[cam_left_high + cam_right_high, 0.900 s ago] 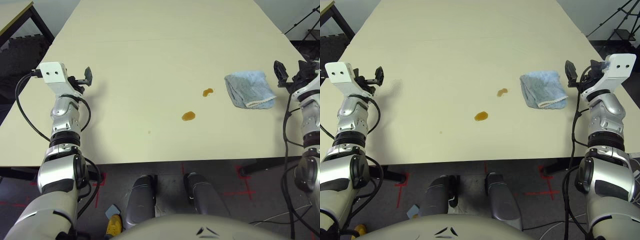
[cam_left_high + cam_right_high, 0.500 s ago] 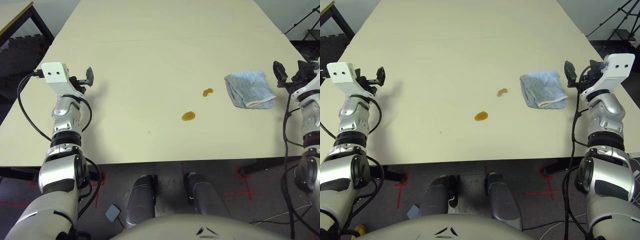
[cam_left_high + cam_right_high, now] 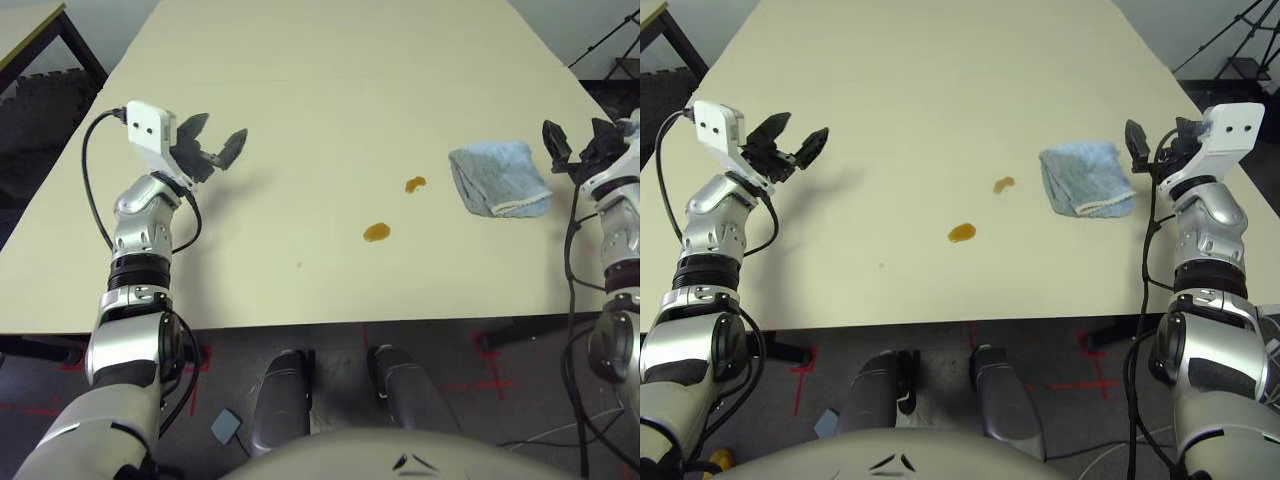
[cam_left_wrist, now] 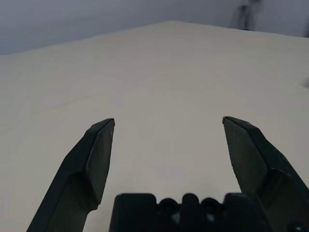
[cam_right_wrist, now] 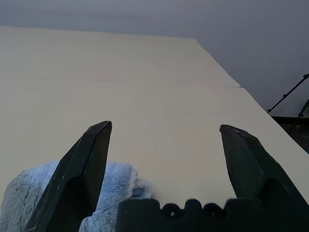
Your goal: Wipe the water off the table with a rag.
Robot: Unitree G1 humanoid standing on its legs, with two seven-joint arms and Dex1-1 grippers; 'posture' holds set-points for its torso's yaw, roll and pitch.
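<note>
The light blue rag (image 3: 498, 178) lies bunched on the right side of the pale cream table (image 3: 300, 80). To its left, the water shows as two small amber blobs, one close to the rag (image 3: 415, 184) and one nearer the front (image 3: 376, 232). My right gripper (image 3: 575, 135) hovers open just right of the rag, holding nothing. In the right wrist view the rag (image 5: 24, 203) sits low beside the spread fingers (image 5: 91, 159). On the left side of the table my left gripper (image 3: 218, 135) is open and empty, with bare tabletop ahead of it (image 4: 168, 121).
The table's front edge (image 3: 300, 326) runs close to my body. Another table's dark-framed corner (image 3: 35, 30) stands at the far left. A tripod (image 3: 1240, 40) stands past the table's right edge.
My left arm has swung its gripper inward and to the right over the table, its fingers now spread. The right gripper, rag and water blobs have stayed put.
</note>
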